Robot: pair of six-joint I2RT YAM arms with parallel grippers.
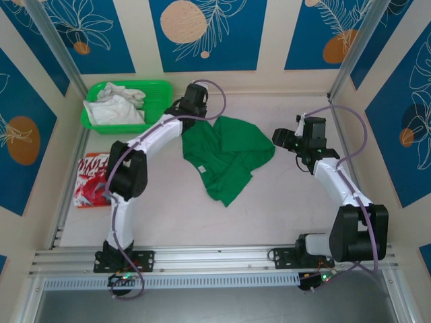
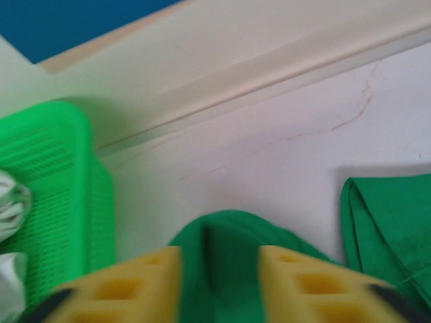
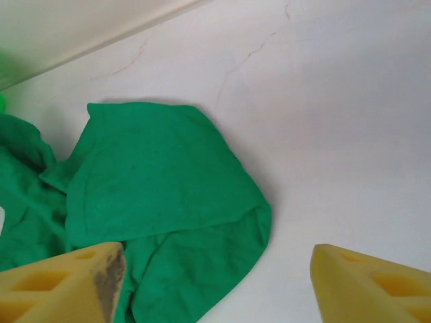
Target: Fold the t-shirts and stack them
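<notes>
A green t-shirt (image 1: 229, 158) lies crumpled on the bench (image 1: 283, 208), a red t-shirt (image 1: 89, 176) at its left edge. The left pincer (image 2: 219, 259) stands half-parted over green cloth, the right pincer (image 3: 217, 256) wide.

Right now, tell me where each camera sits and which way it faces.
Top external: above and behind, looking down at the table; left arm and right arm show, bases nearest.
Left wrist: on the left arm, facing the back wall past its yellow fingers, basket at left.
Right wrist: on the right arm, looking down between its fingers.
Shared: all see the green t-shirt.
</notes>
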